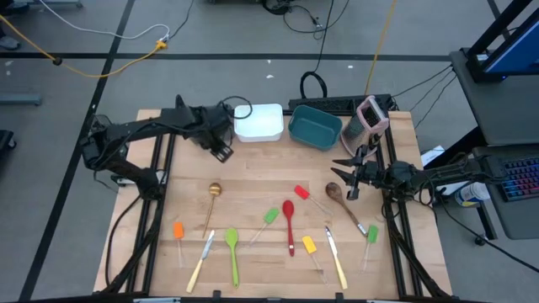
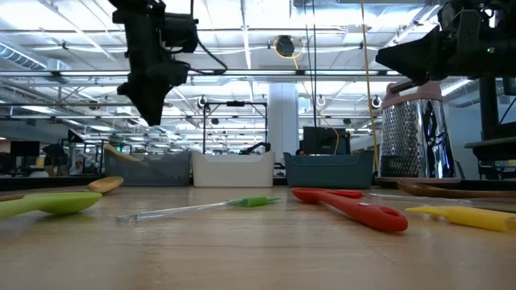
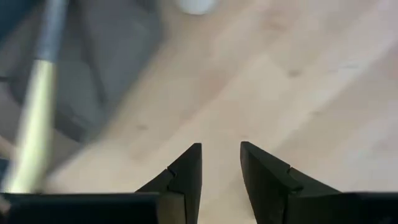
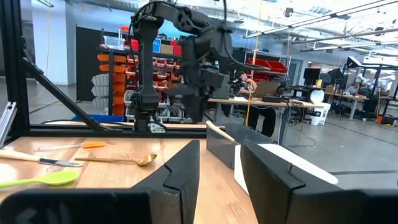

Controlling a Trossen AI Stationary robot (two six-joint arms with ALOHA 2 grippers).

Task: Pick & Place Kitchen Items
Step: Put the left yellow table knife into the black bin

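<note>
Both tools are empty, with their fingers a little apart. The left tool (image 1: 222, 148) hangs above the counter (image 1: 253, 181) just beside the white tub (image 1: 258, 122), and the right tool (image 1: 347, 177) hovers close to the wooden spoon (image 1: 345, 204). I judge the task to be near its beginning, because almost all kitchen items lie loose on the counter, in front of both tools. Nearest the right tool are the wooden spoon, the grater and the red-headed spatula (image 1: 306, 196). Nearer the left tool are the gold spoon (image 1: 212, 202), the orange-headed spatula (image 1: 178, 235), a cream-handled knife (image 1: 200, 262) and the green spoon (image 1: 232, 255).

As for the containers, the white tub and the teal tub (image 1: 314, 125) look empty from above. In the left wrist view a cream handle (image 3: 28, 140) seems to lean in a dark tub (image 3: 106, 56), so perhaps one item is already placed; I cannot be sure.
</note>
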